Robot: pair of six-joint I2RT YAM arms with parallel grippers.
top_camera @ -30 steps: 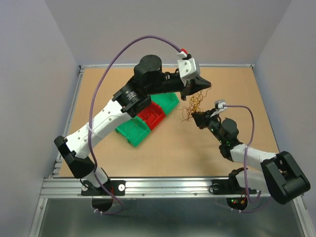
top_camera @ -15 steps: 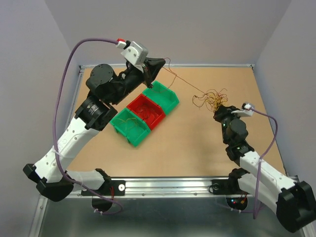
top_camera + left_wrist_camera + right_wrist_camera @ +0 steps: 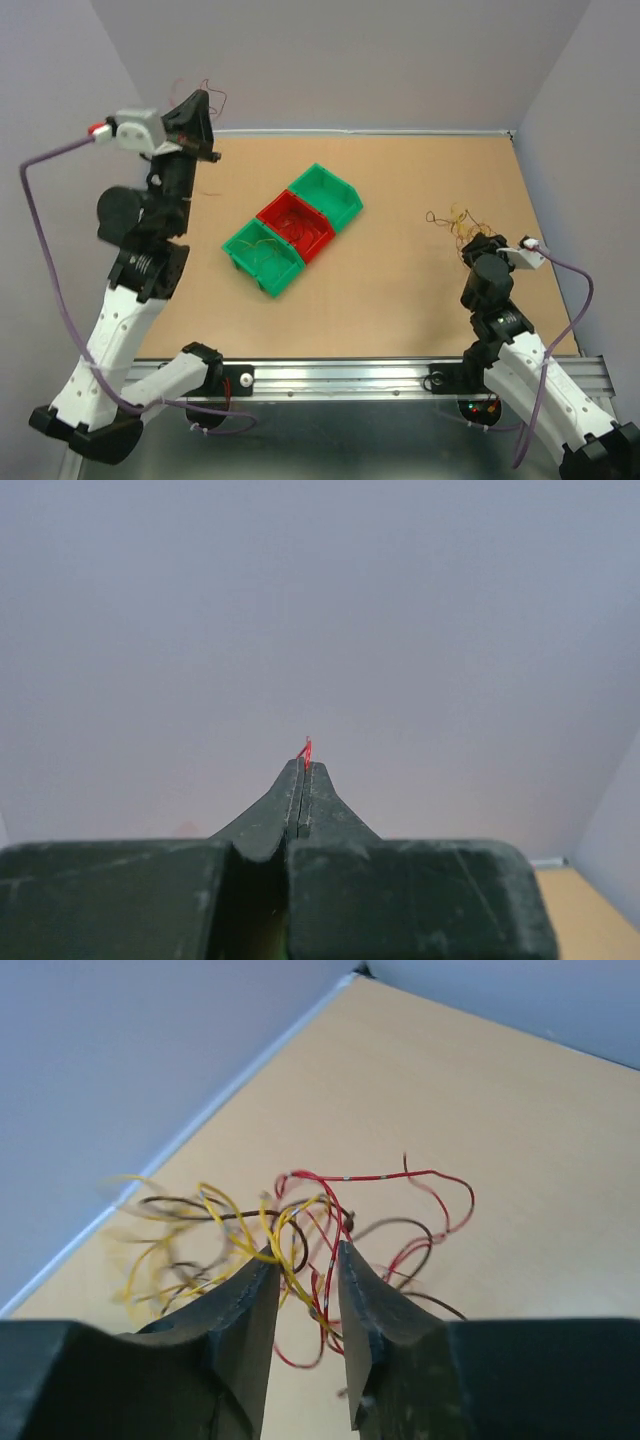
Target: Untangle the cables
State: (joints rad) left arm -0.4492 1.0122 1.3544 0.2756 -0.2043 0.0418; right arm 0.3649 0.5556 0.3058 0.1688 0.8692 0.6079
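The left gripper (image 3: 303, 769) is pinching one red cable (image 3: 307, 748) at its tips; the right gripper (image 3: 305, 1260) is gaping narrowly, one clump of cables (image 3: 290, 1212) in the air at its fingertips.

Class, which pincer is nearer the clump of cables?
Right. The right pincer is at the clump of cables, strands between its parted jaws. The left pincer, shut on a red strand, is raised far off by the far left corner of the table.

Tan table (image 3: 380, 300) bears a green-red-green row of bins (image 3: 293, 228); loose cables (image 3: 453, 219) are in the air at right
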